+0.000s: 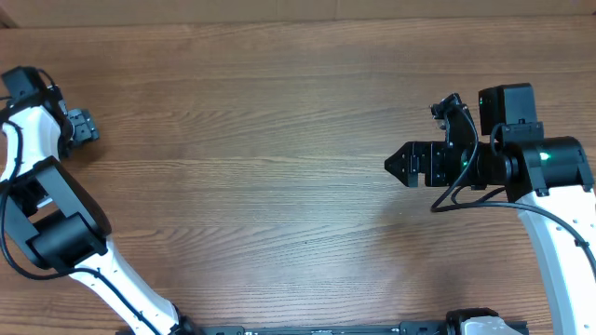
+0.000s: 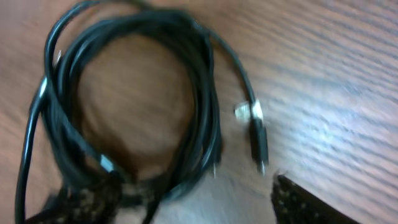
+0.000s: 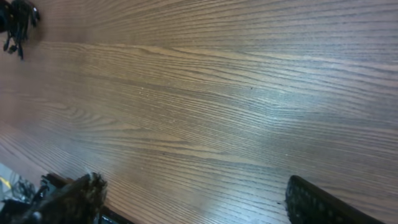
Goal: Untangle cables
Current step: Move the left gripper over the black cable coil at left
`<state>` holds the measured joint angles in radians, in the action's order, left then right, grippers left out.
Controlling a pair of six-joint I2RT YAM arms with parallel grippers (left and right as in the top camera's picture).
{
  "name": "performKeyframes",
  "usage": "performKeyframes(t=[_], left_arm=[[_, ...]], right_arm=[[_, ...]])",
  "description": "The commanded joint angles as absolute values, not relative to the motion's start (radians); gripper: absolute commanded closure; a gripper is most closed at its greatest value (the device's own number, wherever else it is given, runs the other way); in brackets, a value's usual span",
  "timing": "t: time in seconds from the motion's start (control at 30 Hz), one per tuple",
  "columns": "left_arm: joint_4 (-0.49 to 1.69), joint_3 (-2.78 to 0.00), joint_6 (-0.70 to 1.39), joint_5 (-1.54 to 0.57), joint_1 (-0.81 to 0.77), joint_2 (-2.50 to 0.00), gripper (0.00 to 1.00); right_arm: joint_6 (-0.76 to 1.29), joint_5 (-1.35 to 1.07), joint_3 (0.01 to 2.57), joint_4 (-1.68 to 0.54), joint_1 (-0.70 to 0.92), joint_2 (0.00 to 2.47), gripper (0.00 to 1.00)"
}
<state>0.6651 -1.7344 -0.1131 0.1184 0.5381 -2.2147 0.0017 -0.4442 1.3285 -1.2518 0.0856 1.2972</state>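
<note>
Inspector: Table condition and arm positions, please.

Operator: The wooden table [image 1: 279, 93] is bare across the middle in my overhead view. The left arm [image 1: 56, 223] is folded at the far left edge and the right arm [image 1: 549, 186] stands at the right, so the two are well apart.

Inspector: Location of the cables?

Operator: I cannot find them from overhead. The left wrist camera shows the cables [image 2: 208, 118] directly below it, bunched in one round coil of several black strands lying flat on the wood. From the right wrist they are only a small dark clump [image 3: 15, 22] at the far corner of the picture.

Inspector: Claws?

Operator: The left gripper [image 2: 193, 193] has its jaws standing wide, holding nothing, and the coil's lower edge lies near one of its fingers [image 2: 87, 200]. The right gripper [image 3: 194, 183] is also spread, with only bare wood between its tips.

Inspector: Recommended handling?

Operator: One strand leaves the coil and ends in a plug [image 2: 258, 142] lying clear of the loops, with a small white tag [image 2: 247, 111] just above it. In my judgement that free end is the place to start. I would take the single strand just behind the plug, not the bundle (pinching several strands would only drag the whole coil), and bring the right arm across to pin the loops before drawing it out slowly.
</note>
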Motion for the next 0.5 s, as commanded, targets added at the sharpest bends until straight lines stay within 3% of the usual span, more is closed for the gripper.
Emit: performKeyframes(t=[0.0,0.17,0.47], left_arm=[[0.609,-1.751,-0.289,0.066,0.527,-2.249,0.30],[0.541,-1.751,-0.363,0.066,0.529,-2.280,0.40],[0.460,-1.750,-0.397,0.093,0.530,-2.295,0.39]], right_arm=[[0.004,-0.443,1.349,-1.256,0.091,1.289,0.12],[0.004,-0.443,1.349,-1.256,0.091,1.289,0.14],[0.004,-0.443,1.349,-1.260,0.091,1.289,0.24]])
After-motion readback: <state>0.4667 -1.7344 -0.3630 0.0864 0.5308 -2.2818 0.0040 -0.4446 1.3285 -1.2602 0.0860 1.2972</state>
